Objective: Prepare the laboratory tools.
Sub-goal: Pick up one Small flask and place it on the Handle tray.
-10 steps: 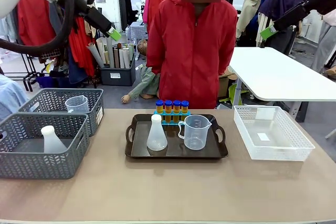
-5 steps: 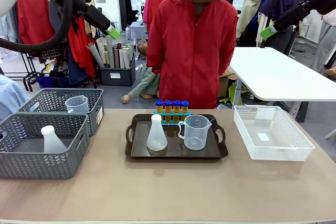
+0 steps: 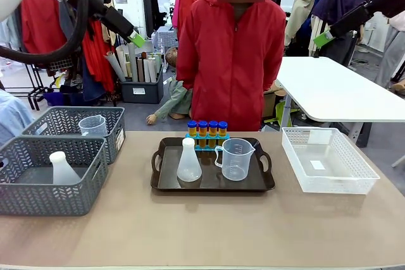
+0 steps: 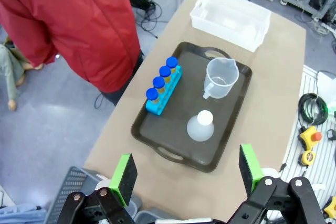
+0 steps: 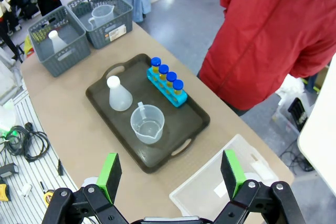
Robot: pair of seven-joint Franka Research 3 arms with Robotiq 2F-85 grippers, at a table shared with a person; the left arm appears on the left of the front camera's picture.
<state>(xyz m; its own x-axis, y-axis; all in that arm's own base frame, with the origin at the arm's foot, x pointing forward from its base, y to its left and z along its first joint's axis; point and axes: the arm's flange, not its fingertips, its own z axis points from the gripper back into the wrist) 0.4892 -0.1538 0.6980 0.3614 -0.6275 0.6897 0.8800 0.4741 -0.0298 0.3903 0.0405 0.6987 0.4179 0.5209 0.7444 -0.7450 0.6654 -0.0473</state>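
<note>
Nothing has shifted over the last second: left gripper [image 4: 186, 174] and right gripper [image 5: 169, 176] both hang spread wide and empty high above the tray [image 3: 166, 183], where conical flask [image 3: 188, 162], beaker [image 3: 236, 159] and tube rack [image 3: 207, 138] wait untouched.

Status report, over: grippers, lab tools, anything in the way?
Left gripper and right gripper open, high. Translucent conical flask, clear handled beaker on dark tray. Path clear.

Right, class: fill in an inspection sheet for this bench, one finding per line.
Surface: brown table, dark tray in the middle.
Job's things: flask, beaker and rack of tubes on the tray.
Clutter: two grey baskets holding a second flask and beaker; white basket.
Grippers: left gripper and right gripper open, raised, holding nothing.
Cables: coiled beside the table.
Surroundings: person in red jacket opposite.
</note>
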